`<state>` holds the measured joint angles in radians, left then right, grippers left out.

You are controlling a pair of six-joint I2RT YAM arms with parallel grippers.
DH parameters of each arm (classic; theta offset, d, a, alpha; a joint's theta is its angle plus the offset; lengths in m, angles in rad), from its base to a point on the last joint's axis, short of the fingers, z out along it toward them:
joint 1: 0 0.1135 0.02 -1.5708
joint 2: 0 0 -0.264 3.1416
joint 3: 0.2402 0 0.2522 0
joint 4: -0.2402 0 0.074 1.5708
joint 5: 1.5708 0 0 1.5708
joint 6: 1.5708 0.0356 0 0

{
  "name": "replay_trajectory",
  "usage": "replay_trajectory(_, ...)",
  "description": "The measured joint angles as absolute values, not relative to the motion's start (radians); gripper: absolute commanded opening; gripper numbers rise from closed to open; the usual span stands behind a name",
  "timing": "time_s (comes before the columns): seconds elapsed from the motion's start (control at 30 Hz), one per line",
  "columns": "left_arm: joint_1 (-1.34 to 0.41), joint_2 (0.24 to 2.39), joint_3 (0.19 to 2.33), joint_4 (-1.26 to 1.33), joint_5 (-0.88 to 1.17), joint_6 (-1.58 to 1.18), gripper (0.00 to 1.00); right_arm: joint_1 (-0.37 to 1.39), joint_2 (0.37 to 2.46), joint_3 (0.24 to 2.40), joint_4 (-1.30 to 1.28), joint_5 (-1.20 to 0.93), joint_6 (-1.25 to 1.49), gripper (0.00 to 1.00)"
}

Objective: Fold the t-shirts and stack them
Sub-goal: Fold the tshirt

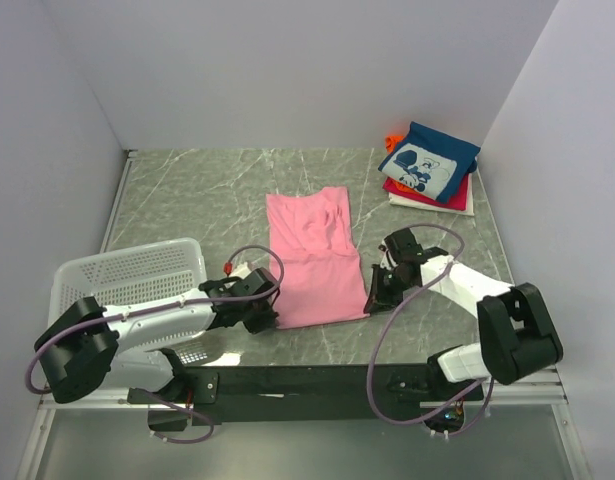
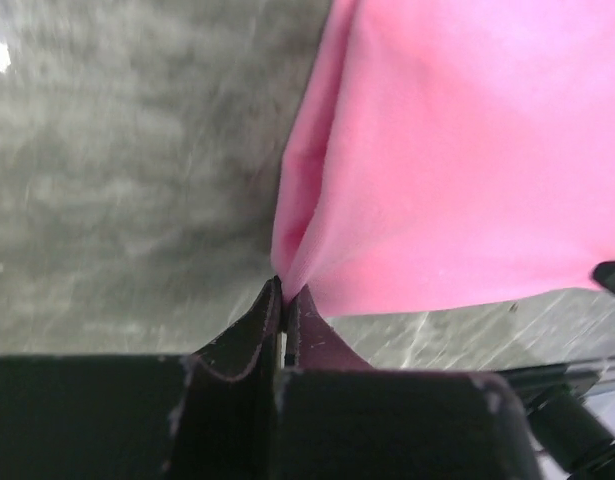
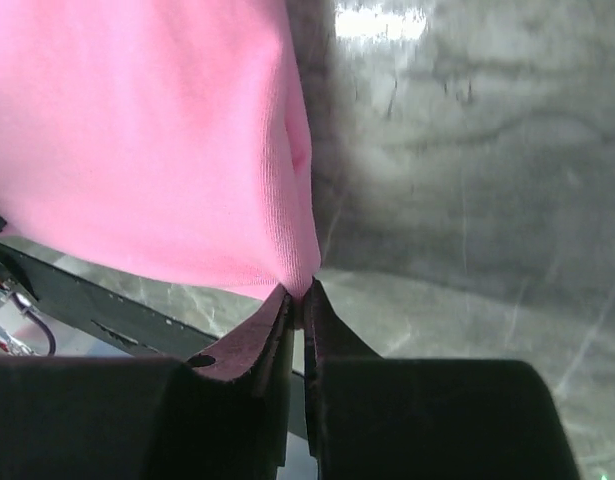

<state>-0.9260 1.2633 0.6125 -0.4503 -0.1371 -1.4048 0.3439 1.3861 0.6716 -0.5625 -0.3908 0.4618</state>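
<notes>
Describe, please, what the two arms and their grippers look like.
The left arm and right arm have white links with bulky black joints. A greyish-purple cable loops along each. The left gripper and right gripper have flat black fingers, scuffed at the edges.

pink t-shirt (image 1: 312, 262): soft matt cloth | table (image 1: 207, 190): glossy grey marble-look
</notes>
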Motion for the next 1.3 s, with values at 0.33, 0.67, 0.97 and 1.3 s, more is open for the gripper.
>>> replay_trajectory(0.33, -1.075, 1.220, 0.772, -0.685, -0.210, -1.477, 0.00, 0.356, 1.197, 0.696, -0.729, -0.351, 0.471, 0.00)
replay_trajectory(0.67, -1.081, 1.093, 0.947, -0.836, -0.326, -1.532, 0.00, 0.361, 1.088, 0.890, -0.880, -0.286, 0.500, 0.00)
replay_trajectory(0.97, -0.794, 1.174, 1.048, -0.770, -0.296, -1.343, 0.00, 0.362, 1.263, 1.154, -0.887, -0.244, 0.520, 0.00)
replay_trajectory(1.3, -0.518, 1.374, 1.131, -0.664, -0.120, -1.108, 0.00, 0.359, 1.635, 1.486, -0.869, -0.230, 0.515, 0.00)
